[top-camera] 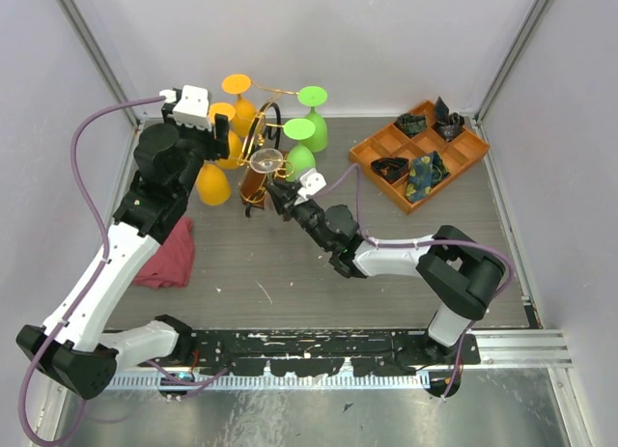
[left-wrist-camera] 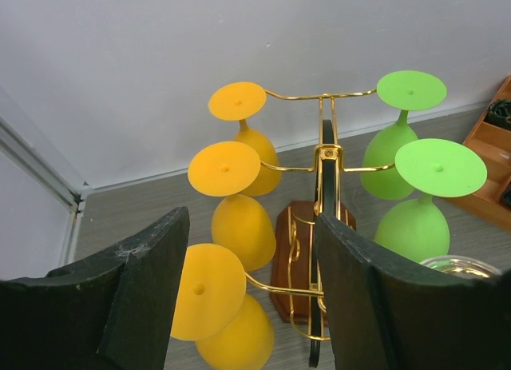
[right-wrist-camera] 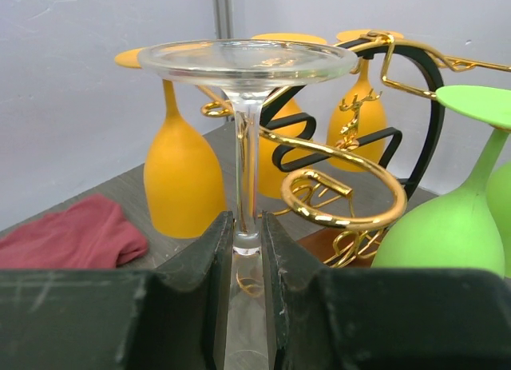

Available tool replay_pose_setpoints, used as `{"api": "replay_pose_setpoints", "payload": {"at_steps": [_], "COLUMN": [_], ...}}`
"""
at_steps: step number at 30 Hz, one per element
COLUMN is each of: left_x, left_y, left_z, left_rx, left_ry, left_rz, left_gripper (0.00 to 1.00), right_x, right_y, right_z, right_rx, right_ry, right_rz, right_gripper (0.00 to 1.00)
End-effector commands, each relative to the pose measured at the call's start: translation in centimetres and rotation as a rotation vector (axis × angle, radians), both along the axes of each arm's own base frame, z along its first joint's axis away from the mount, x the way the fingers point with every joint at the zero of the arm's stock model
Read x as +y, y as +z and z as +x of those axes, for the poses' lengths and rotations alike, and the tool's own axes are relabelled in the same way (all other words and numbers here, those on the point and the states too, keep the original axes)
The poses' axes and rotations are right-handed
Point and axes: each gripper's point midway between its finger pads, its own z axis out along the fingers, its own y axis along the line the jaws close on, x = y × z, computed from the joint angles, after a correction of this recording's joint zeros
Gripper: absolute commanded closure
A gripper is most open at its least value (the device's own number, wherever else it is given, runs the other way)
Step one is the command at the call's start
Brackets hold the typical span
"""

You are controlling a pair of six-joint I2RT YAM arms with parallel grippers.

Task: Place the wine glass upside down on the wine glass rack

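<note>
Clear wine glass point(right-wrist-camera: 246, 146), foot up, pinched at stem by right gripper point(right-wrist-camera: 246, 242), just beside rack point(right-wrist-camera: 343, 218) near gold hook; sliding on and release remain. Left gripper point(left-wrist-camera: 251, 282) spread, holding nothing, far left.

The clear stemmed wine glass point(right-wrist-camera: 247, 62) looked smooth and glossy. The wine glass rack point(right-wrist-camera: 343, 221) was shiny gold metal wire on a brown wooden base point(left-wrist-camera: 302, 214). The orange goblets point(right-wrist-camera: 182, 178) appeared matt.
</note>
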Motion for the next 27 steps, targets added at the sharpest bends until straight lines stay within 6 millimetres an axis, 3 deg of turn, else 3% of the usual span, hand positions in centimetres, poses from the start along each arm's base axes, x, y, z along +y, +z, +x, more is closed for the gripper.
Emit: {"api": "replay_pose_setpoints", "payload": {"at_steps": [1,15,27], "left_x": [0.5,0.6,0.3], "left_y": [0.5,0.4,0.0], "left_z": [0.1,1.1,1.7], "left_rx": [-0.021,-0.019,-0.011], "left_ry": [0.017,0.017,0.011], "left_rz": [-0.010,-0.019,-0.035], "left_gripper": [0.29,0.29,0.29], "right_x": [-0.7,-3.3,-5.4], "right_y": [4.9,3.0,2.7], "right_z": [1.4,4.3,3.4], "right_rx": [-0.073,0.001,-0.015], "right_ry": [-0.093,-0.197,-0.230], "right_rz": [0.127,0.157,0.137], "right_gripper": [0.99,0.99,0.99]}}
